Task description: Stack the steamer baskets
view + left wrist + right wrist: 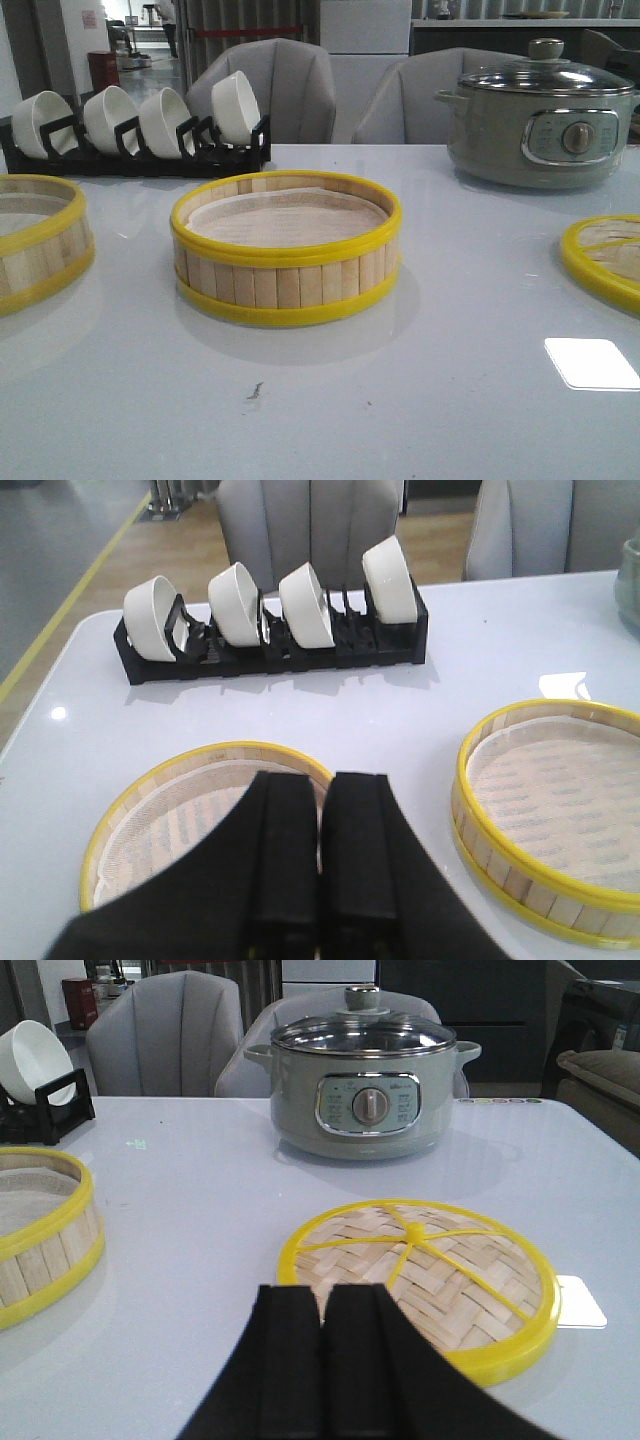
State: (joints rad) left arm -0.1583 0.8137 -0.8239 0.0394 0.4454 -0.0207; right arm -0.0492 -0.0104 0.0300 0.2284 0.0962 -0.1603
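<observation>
A steamer basket (286, 250) with yellow rims and a white paper liner stands mid-table; it also shows in the left wrist view (560, 810) and the right wrist view (35, 1230). A second basket (35, 240) sits at the left edge, under my left gripper (322, 785) in the left wrist view (150, 810). The woven yellow-rimmed lid (605, 258) lies flat at the right, just beyond my right gripper (322, 1295) in the right wrist view (440, 1270). Both grippers are shut and empty. Neither shows in the front view.
A black rack (140, 158) with several white bowls (235, 105) stands at the back left. A grey-green electric pot (540, 118) with a glass lid stands at the back right. Grey chairs (275, 85) are behind the table. A bright reflection (592, 362) lies near the front right.
</observation>
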